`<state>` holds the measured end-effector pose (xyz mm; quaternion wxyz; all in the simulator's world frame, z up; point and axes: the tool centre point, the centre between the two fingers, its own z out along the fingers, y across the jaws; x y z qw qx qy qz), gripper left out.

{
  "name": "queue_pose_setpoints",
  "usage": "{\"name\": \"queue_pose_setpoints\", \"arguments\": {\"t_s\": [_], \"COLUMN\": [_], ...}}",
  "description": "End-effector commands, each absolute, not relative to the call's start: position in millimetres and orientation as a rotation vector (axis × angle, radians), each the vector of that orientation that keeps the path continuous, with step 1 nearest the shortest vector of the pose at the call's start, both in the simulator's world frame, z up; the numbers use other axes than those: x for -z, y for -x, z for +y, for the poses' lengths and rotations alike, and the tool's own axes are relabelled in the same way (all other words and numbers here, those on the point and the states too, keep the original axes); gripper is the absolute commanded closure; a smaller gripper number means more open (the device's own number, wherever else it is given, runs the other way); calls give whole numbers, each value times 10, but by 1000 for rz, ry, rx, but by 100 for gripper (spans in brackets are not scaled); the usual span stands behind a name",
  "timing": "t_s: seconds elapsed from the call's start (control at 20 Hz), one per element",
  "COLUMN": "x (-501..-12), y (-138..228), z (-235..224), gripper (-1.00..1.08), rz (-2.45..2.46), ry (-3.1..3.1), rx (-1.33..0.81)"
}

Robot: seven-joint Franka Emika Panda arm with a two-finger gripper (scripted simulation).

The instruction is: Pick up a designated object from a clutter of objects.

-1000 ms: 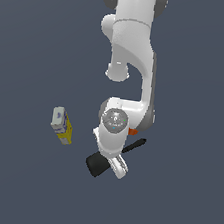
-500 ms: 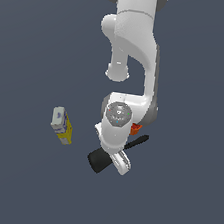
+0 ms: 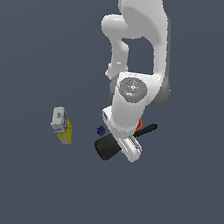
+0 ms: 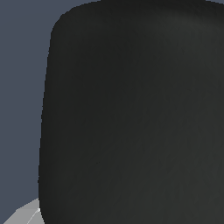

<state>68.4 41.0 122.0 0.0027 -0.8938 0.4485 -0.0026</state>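
Broad, rounded matte-black spatula blade (image 4: 131, 113) fills the wrist view.

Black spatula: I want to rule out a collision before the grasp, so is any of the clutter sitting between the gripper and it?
Nothing visible does. In the wrist view the black spatula blade fills nearly the whole picture, unobstructed. The purple cube and orange cup lie beside it; the yellow box is well apart.
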Motion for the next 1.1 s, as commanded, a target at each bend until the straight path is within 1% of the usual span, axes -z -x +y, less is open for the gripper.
{"name": "queue_pose_setpoints", "arguments": {"t_s": [0.0,1.05], "x": [-1461,-3537], "y": [-596,264], "z": [488,1202], "gripper": [108,108], "rz": [1406,1415], "ry": [2801,2806], "rx": [13,6]}}
